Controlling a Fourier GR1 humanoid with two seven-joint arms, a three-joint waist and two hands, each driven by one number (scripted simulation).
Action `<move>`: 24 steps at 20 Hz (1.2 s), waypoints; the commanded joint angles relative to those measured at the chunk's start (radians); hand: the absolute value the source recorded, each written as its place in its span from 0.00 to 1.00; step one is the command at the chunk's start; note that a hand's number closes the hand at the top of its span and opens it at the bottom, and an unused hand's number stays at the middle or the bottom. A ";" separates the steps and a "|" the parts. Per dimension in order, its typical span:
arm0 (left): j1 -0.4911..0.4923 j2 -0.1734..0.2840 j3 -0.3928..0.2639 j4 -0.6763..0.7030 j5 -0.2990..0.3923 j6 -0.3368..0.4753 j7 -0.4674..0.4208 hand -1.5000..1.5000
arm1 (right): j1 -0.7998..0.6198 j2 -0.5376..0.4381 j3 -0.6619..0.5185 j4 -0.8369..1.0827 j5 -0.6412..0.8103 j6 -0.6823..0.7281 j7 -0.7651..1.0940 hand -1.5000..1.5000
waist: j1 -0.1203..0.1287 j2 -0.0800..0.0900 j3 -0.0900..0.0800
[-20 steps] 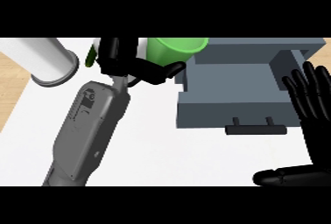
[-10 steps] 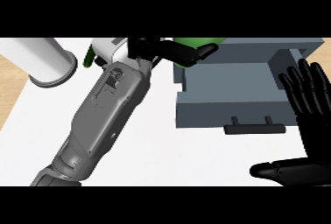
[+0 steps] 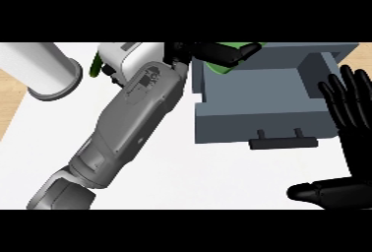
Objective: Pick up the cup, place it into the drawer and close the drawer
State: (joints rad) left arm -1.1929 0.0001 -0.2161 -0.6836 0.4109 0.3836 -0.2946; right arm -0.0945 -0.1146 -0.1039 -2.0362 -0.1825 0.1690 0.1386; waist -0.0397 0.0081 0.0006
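- From my station I see a white table (image 3: 218,172) filling most of the head view, with a strip of light wood (image 3: 9,98) showing past its left edge.
- A grey drawer (image 3: 269,103) stands open on the table, its dark handle (image 3: 283,142) on the near face, toward me.
- A white cylinder (image 3: 40,71) lies well to the left of the drawer, near the table's left edge.
- The left forearm (image 3: 123,133) runs up diagonally from the lower left to the drawer's far left corner.
- The left robot hand (image 3: 214,50) sits over that far left corner, its black fingers curled round the green cup (image 3: 222,63).
- The cup is mostly hidden by that hand; what I can see of it is a green patch just inside the drawer's far left corner, over the drawer floor. I cannot tell whether it touches the floor.
- A further sliver of green (image 3: 95,65) shows left of the wrist, away from the drawer.
- The right robot hand (image 3: 352,142) is at the drawer's right side, open and flat, fingers straight and pointing away from me, thumb lying out to the left below the drawer's handle. It holds nothing.
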 commanded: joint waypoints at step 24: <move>-0.112 0.000 -0.394 0.260 0.213 0.136 -0.026 0.00 | -0.081 0.031 0.045 0.067 -0.021 0.019 -0.027 0.00 | -0.086 0.024 0.002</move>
State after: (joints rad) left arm -1.3179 0.0002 -0.5798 -0.3976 0.5855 0.4868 -0.3158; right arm -0.1475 -0.0932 -0.0607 -2.0106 -0.1947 0.1858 0.1240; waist -0.1149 0.0265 0.0020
